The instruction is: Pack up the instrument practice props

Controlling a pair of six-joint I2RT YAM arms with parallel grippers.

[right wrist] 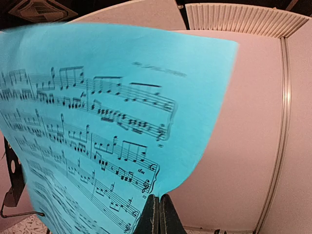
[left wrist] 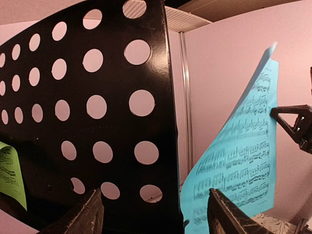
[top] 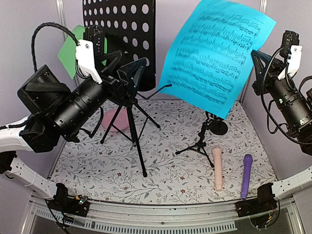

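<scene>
The right gripper (right wrist: 159, 209) has its jaws pressed together on one edge of the blue sheet (right wrist: 97, 122), which hangs in the air and hides the top of a small mic support (top: 201, 139). The left gripper (left wrist: 156, 214) has its jaws apart before the black perforated rack (left wrist: 112, 126) and holds nothing. The green sheet (top: 68, 48) is mostly covered by the left arm. The beige microphone (top: 218, 168) and the purple microphone (top: 246, 175) lie on the table (top: 97, 170). A pink thing (top: 114, 119) behind the tripod (top: 134, 126) is hard to make out.

Place: a lab-style robot booth.
Worktop (top: 170, 176): floral-print covering.
Round the worktop: plain lilac wall panels (top: 14, 34) between metal posts (top: 61, 12).
Worktop's near edge: aluminium rail (top: 165, 210) carrying arm mounts (top: 68, 201).
</scene>
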